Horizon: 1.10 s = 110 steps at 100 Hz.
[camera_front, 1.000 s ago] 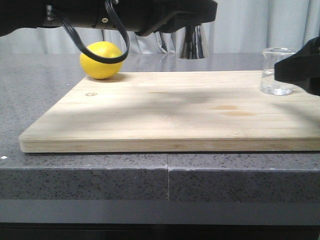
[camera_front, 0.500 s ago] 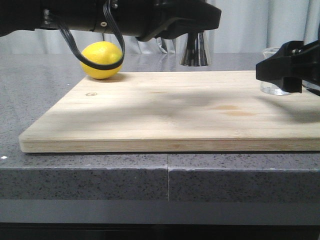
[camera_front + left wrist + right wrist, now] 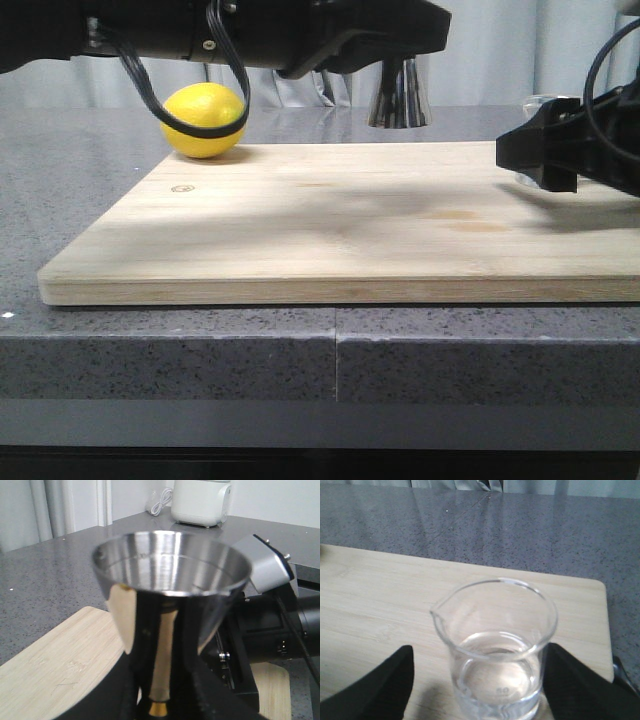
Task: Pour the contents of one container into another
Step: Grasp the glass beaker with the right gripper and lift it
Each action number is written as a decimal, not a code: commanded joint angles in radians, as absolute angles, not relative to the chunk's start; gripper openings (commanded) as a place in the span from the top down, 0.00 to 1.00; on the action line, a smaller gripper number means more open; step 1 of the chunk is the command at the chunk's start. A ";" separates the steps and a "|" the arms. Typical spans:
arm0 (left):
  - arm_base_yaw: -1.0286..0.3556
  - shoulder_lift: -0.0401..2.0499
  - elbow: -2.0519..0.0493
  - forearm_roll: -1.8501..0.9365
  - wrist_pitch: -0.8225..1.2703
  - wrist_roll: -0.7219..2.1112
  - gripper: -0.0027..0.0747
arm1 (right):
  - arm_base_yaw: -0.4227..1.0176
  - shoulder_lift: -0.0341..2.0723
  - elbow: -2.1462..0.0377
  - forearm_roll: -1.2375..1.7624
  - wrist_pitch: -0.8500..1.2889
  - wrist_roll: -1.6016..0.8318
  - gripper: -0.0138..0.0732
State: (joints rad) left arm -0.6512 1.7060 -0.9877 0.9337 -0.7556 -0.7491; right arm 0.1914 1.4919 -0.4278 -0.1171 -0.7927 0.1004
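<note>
One grey speckled stone counter (image 3: 80,190) fills the lower frame of the front view. On it lies one pale bamboo cutting board (image 3: 340,225), rectangular with a smooth grain.

One black left gripper (image 3: 385,35) sits at the upper centre, clamped on the single steel jigger (image 3: 398,95). The jigger is shiny, cone-shaped and held clear above the board. In the left wrist view its open cup (image 3: 170,580) narrows to a gold band low in the frame.

One black right gripper (image 3: 545,150) reaches in at the right edge. In the right wrist view its fingers (image 3: 375,685) stand apart on either side of the single clear glass beaker (image 3: 495,650). The beaker stands upright on the board's far right, holding a little clear liquid. A faint "50" mark shows near its base.

One yellow lemon (image 3: 203,120), round and dimpled, rests at the board's back left edge.
</note>
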 commanded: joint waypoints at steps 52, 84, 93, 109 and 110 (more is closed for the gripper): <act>-0.651 1.653 -1.012 0.896 -0.829 -0.762 0.99 | 0.193 1.495 -0.454 -0.123 -0.913 0.092 0.37; -0.651 1.653 -1.012 0.896 -0.829 -0.762 0.99 | 0.193 1.495 -0.454 -0.123 -0.918 0.092 0.56; -0.651 1.653 -1.012 0.896 -0.829 -0.762 0.99 | 0.193 1.495 -0.454 -0.123 -0.924 0.092 0.57; -0.651 1.653 -1.012 0.896 -0.829 -0.762 0.99 | 0.193 1.490 -0.454 -0.123 -0.925 0.092 0.57; -0.651 1.653 -1.012 0.896 -0.829 -0.762 0.99 | 0.193 1.490 -0.454 -0.123 -0.925 0.092 0.57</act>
